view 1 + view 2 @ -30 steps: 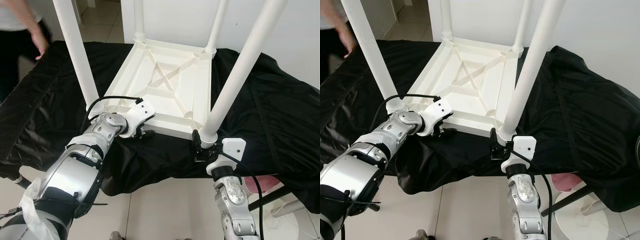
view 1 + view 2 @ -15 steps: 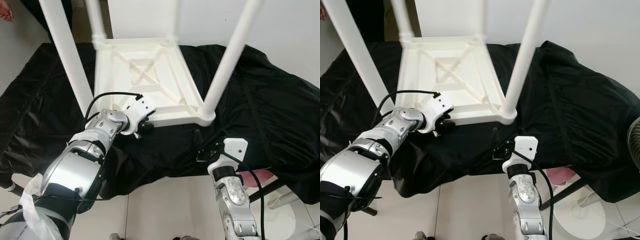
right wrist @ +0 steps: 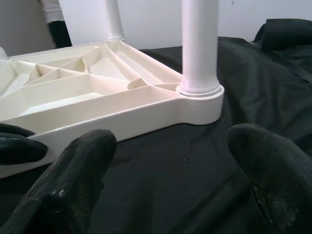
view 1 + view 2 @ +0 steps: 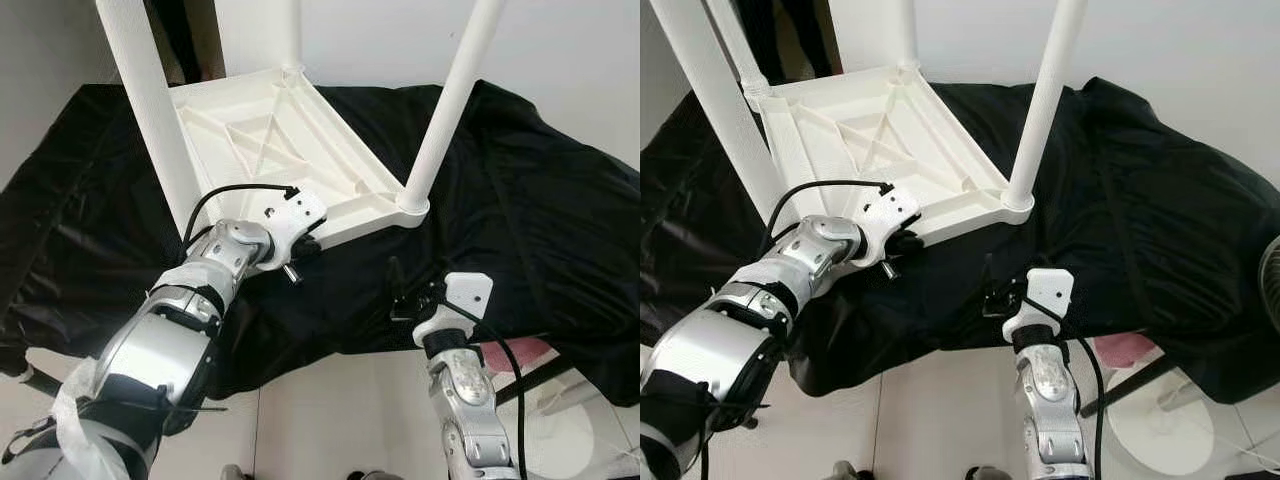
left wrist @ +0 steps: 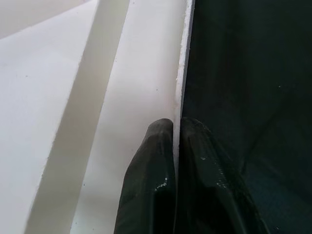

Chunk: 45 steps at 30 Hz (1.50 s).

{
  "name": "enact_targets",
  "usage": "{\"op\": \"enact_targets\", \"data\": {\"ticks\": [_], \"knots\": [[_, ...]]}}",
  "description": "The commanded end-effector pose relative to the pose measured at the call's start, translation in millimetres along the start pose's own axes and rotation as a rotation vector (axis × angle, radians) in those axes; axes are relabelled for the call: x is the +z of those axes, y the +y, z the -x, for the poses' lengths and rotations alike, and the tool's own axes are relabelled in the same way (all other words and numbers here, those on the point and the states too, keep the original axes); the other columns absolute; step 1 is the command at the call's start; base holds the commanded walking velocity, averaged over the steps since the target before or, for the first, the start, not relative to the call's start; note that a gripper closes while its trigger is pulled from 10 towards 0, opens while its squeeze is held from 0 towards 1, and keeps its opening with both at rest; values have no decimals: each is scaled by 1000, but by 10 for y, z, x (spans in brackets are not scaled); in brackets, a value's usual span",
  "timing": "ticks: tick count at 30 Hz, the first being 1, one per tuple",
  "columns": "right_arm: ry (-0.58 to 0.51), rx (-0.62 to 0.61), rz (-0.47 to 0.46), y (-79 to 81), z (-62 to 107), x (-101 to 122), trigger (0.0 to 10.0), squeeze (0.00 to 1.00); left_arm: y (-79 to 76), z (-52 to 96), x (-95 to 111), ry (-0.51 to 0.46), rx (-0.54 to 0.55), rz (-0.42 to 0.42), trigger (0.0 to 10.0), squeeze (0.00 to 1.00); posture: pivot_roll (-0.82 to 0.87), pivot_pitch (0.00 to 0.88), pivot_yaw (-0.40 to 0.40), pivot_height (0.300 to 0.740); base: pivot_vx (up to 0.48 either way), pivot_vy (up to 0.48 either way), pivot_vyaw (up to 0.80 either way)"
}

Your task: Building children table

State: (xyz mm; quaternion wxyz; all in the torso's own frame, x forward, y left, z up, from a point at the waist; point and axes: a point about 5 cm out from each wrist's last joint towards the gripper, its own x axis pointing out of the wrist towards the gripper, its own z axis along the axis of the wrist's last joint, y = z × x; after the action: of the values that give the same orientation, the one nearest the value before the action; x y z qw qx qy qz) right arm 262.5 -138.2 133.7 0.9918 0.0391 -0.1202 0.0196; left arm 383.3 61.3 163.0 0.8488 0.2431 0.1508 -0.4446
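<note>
Left wrist view: fingers [image 5: 151,185] apparently astride table [image 4: 290,140] rim

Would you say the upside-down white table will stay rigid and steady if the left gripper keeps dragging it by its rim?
The white table probably stays rigid: ribs brace its underside. It likely slides on the black cloth. Its tall legs may make it tippy, as the left gripper pinches only one edge.

white plastic table [image 4: 290,150] on plain black cloth [image 4: 520,200], silver arms with black-fingered left tool [image 4: 296,262]
</note>
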Motion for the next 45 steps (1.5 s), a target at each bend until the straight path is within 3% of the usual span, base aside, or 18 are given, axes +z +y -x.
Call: {"op": "enact_targets", "data": {"ticks": [1,2,3,7,8,9,14,15,17,18,23,28,30,32,38,39,40,45], "knots": [[23,2,-3,3,1,-48,10000,0,-70,-69,-182,38,130,77,7176,0,-47,109,17,740,0,0,0],[23,3,-3,6,-2,-51,10000,0,-164,-113,-157,28,92,57,9098,0,-46,107,20,740,0,0,0],[23,4,-3,8,-5,-54,10000,0,-233,-144,-146,25,66,48,10000,0,-43,104,19,740,0,0,0],[24,7,-5,22,-20,-65,10000,0,-426,-225,-99,3,-5,45,10000,0,-38,101,19,740,0,0,0],[24,8,-6,28,-27,-68,10000,0,-470,-239,-69,-17,-21,55,10000,741,-38,101,19,740,0,0,0],[23,9,-7,32,-35,-68,10000,0,-508,-241,-33,-46,-46,59,10000,1000,-38,101,19,740,0,0,0],[19,13,-10,43,-60,-68,10000,0,-590,-190,90,-152,-100,-28,10000,1000,-31,95,20,740,0,0,0],[19,15,-10,48,-65,-70,10000,0,-614,-155,121,-186,-109,-61,10000,675,-24,92,19,740,0,0,0],[19,15,-10,48,-65,-70,10000,0,-614,-155,121,-186,-109,-61,10000,675,-24,92,19,740,0,0,0],[18,17,-11,57,-71,-71,10000,0,-634,-89,177,-255,-118,-100,10000,0,-22,91,21,740,0,0,0],[15,23,-12,76,-97,-75,10000,0,-585,200,325,-434,-87,-108,10000,0,-17,87,12,740,0,0,0],[12,29,-10,66,-130,-71,10000,0,-451,441,353,-494,-28,-69,10000,0,-10,84,3,740,0,0,0],[8,39,3,31,-176,-66,10000,0,-340,751,343,-556,19,-39,10000,0,3,83,-10,740,0,0,0],[7,42,8,18,-198,-63,10000,0,-299,870,350,-587,53,-34,10000,0,10,83,-17,740,0,0,0],[3,51,14,1,-255,-60,10000,0,-262,1163,316,-633,110,-19,10000,0,38,83,-37,740,0,0,0],[3,55,15,-1,-276,-60,10000,0,-262,1260,288,-637,115,-15,10000,0,38,83,-37,740,0,0,0],[1,70,17,10,-324,-57,10000,0,-333,1479,167,-613,87,-17,10000,0,49,86,-47,740,0,0,0],[4,85,15,27,-359,-72,10000,0,-383,1673,57,-586,78,19,10000,0,74,88,-65,740,0,0,0]]}}
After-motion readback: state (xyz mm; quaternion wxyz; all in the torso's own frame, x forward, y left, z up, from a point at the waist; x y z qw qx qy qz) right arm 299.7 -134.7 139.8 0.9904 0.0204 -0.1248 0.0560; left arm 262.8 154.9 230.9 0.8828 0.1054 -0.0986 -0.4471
